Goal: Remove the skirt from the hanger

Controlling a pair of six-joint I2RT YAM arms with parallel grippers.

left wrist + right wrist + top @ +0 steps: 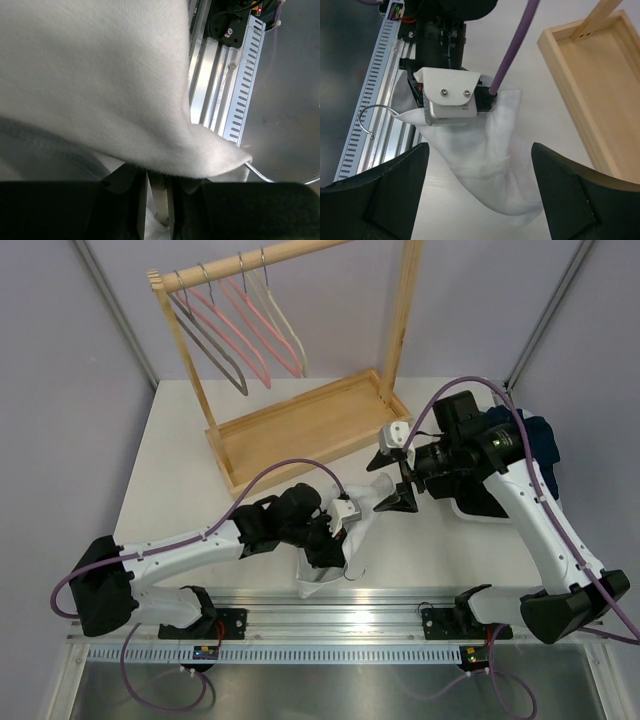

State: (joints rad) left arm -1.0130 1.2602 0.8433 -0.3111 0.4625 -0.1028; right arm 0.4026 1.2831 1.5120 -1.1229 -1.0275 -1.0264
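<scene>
The white skirt is held up over the table by my left gripper, between the arms, still on its hanger. It fills the left wrist view and shows in the right wrist view. The hanger's wire hook sticks out over the table's near edge and also shows in the left wrist view. My left gripper is shut on a pale strip of the hanger under the fabric. My right gripper is wide open above the skirt's far end, not touching it.
A wooden rack with a tray base stands at the back, with several empty hangers on its rail. Dark blue clothing lies at the right. An aluminium rail runs along the near edge.
</scene>
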